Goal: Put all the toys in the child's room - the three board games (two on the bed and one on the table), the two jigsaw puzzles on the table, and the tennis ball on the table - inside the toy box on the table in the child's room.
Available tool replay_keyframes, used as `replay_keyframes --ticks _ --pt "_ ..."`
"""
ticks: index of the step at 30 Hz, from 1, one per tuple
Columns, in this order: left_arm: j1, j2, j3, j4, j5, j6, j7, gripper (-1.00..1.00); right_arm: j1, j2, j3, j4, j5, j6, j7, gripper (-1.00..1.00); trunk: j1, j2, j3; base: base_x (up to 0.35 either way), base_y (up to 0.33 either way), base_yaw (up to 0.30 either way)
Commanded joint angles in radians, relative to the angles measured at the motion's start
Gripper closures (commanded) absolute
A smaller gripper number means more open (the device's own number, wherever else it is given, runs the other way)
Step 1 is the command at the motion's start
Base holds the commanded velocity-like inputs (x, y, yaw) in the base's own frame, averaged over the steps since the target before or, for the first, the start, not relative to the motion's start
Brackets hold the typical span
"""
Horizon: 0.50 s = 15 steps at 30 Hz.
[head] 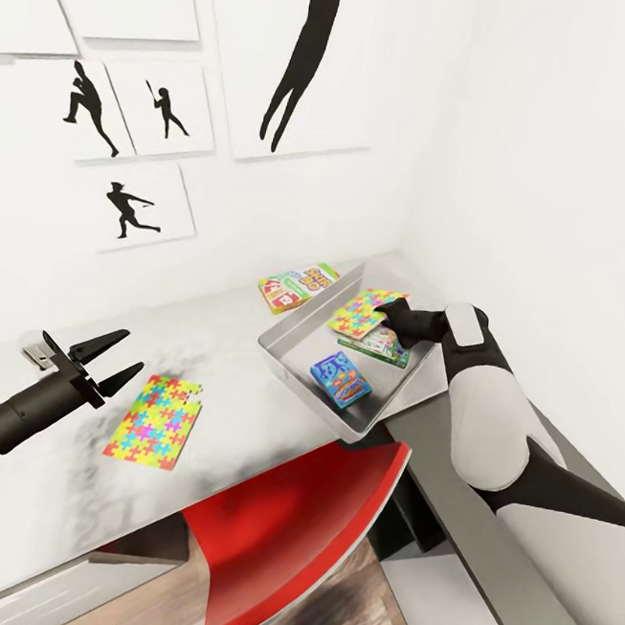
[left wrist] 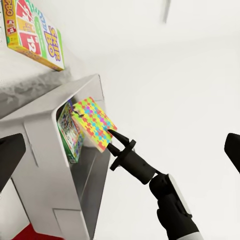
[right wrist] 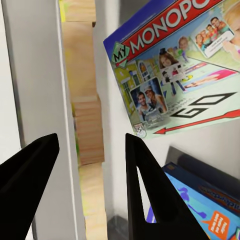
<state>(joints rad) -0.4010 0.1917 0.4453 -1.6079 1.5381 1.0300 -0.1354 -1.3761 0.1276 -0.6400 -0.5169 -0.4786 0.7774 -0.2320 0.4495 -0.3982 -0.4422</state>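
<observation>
On the table point(head: 263, 413) — right gripper point(head: 387, 312) pinches a jigsaw puzzle point(head: 366, 310) (over the toy box point(head: 294, 349)); left gripper point(head: 115, 361) spread, empty.

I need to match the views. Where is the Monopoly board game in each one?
Head view: Monopoly game lies in the toy box, partly under the tilted puzzle.
Left wrist view: the game leans against the toy box's inner wall, behind the puzzle.
Right wrist view: the game's printed lid, close beyond the fingers.
Shared landmark: the grey toy box.
</observation>
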Motion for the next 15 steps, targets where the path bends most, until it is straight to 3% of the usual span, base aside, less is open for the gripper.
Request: replay_keyframes --ticks 1,15 --pt "-0.001 0.000 0.001 0.000 -0.010 0.004 -0.010 -1.00 -0.002 0.001 -0.005 -0.002 -0.011 0.003 -0.009 1.00 0.000 -0.002 -0.003 0.000 0.000 0.000" --pt "-0.001 0.000 0.001 0.000 -0.010 0.004 -0.010 -1.00 -0.004 0.003 -0.004 -0.002 -0.011 0.006 -0.008 1.00 0.000 -0.002 -0.023 0.000 0.000 0.000"
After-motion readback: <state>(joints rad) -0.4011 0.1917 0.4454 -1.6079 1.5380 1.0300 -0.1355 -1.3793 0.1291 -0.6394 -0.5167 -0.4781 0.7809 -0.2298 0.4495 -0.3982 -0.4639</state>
